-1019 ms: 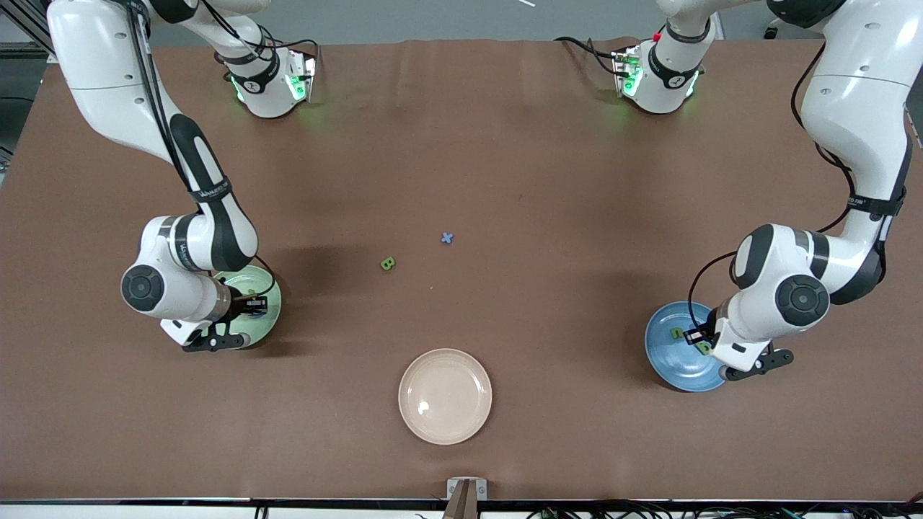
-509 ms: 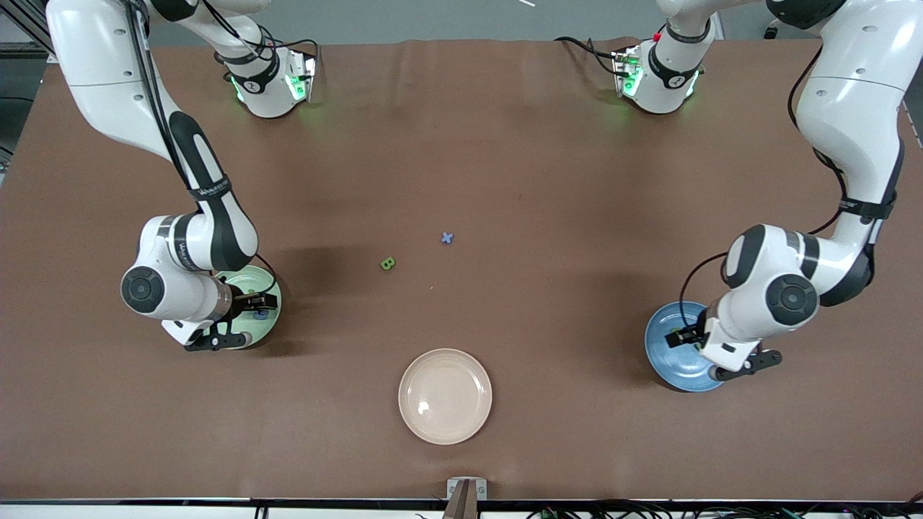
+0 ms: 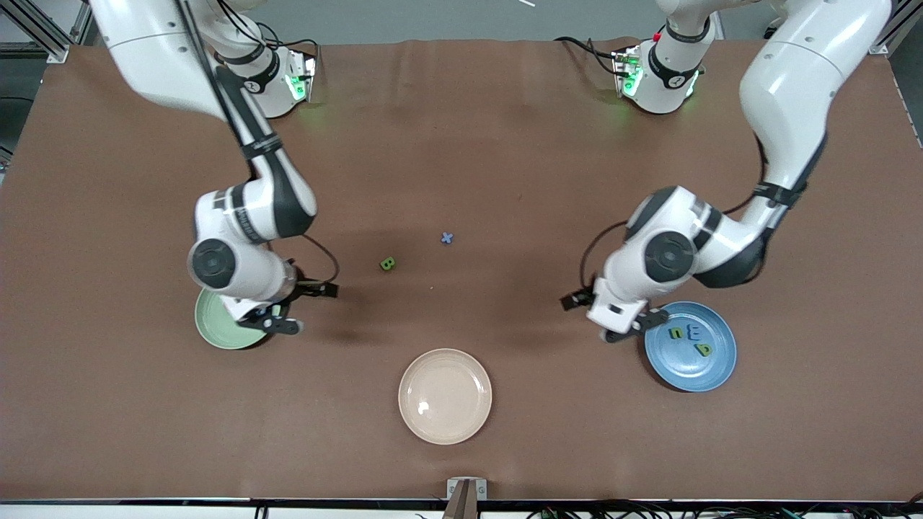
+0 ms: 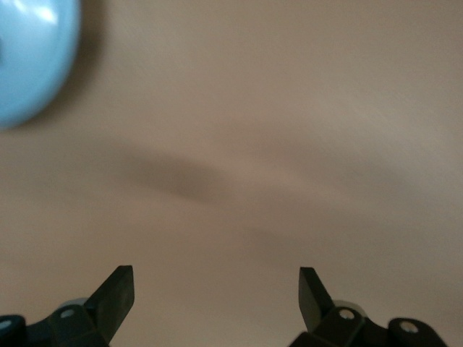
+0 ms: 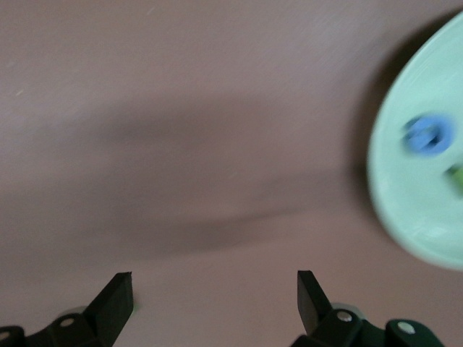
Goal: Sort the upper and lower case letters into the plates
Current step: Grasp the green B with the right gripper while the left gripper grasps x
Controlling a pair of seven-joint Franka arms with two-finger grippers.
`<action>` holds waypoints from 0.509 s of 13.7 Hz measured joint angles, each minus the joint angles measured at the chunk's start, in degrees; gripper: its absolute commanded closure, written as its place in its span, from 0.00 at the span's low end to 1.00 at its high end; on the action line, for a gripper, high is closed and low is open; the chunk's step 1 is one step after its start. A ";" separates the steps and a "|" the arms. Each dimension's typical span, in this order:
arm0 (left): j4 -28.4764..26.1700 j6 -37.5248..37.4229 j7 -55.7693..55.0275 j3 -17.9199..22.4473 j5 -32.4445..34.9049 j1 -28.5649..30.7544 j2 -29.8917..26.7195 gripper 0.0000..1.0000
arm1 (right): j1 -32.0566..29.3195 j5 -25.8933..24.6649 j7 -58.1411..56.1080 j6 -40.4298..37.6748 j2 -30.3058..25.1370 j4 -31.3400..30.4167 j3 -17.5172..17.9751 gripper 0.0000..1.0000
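Open left claw (image 4: pixel 215 293) over table (image 4: pixel 275 144)

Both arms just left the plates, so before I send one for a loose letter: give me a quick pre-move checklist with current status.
1. Left gripper empty, fingers open, over bare table beside the blue plate: ok.
2. Right gripper empty, fingers open, over bare table beside the green plate: ok.
3. Green B loose on the table, nothing on it: ok.
4. Blue x loose on the table, apart from the B: ok.
5. Letters rest inside the blue plate, none on its rim: ok.
6. Green plate's contents: front view hides most of it; right wrist view shows a blue piece and a green one, letters unreadable: cannot tell.
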 measured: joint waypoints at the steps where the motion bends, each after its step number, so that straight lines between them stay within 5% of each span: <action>1: -0.20 0.05 -3.64 -0.31 0.00 -1.95 0.01 0.00 | 2.07 0.01 3.89 0.35 0.00 -0.30 0.04 0.00; 7: -5.33 8.69 -21.59 -0.14 0.02 -11.07 0.24 0.01 | 11.10 0.01 17.39 14.64 0.08 -8.63 0.06 0.03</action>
